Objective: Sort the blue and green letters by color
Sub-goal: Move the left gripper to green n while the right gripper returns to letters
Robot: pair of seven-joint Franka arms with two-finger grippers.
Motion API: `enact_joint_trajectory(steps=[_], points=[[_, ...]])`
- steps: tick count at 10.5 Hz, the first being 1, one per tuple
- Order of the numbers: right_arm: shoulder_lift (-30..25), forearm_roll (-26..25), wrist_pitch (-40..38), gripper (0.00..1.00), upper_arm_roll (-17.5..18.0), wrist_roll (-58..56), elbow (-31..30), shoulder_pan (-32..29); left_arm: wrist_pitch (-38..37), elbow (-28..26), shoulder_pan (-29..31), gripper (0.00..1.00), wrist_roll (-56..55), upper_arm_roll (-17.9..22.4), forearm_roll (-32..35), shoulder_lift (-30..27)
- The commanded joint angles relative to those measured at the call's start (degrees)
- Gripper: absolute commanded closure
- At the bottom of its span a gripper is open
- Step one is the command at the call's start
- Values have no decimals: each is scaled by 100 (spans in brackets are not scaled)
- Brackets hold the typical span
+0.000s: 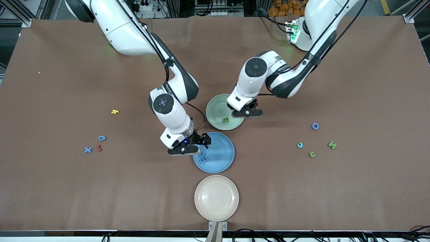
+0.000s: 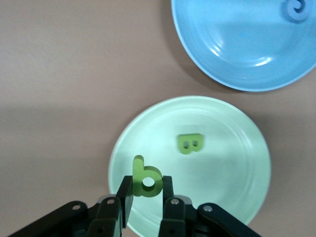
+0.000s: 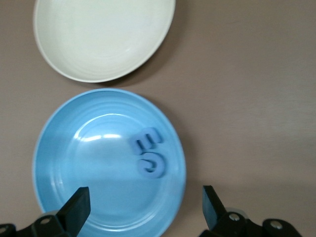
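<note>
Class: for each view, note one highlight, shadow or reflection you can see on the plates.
Left wrist view: white highlights streak the blue plate; the green plate casts a soft shadow. Right wrist view: a shaded band crosses the blue plate. Front view: light is even, without glare on the cream plate.

Our right arm comes in from its base, bends at the elbow and drops its wrist steeply, so the right gripper (image 1: 198,144) points down over the rim of the blue plate (image 1: 221,161). Its fingers (image 3: 76,207) stand wide apart with nothing between them; two blue letters (image 3: 148,154) lie just ahead of the fingertips.

Our left arm folds back on itself, its wrist turned downward, and the left gripper (image 2: 145,197) hangs over the green plate (image 2: 237,163). Its fingers are clamped tight on a green letter b (image 2: 144,177), which stands upright between the pads.
</note>
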Motion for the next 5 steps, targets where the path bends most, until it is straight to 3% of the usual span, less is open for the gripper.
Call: enact_joint_trajectory(steps=[1,3,4,5], points=[[-520,28,-729,0,44,-643,-287,-550,-114,436,-353,87,-554,59,127,361],[-969,28,-801,0,44,-1119,-814,-1104,-114,507,-467,77,-616,59,136,441],[-1084,28,-810,0,44,-1382,-973,-1376,-114,525,-494,59,-634,59,136,458],[-1189,28,-810,0,44,-1707,-1175,-1640,-131,551,-477,24,-625,67,145,459]])
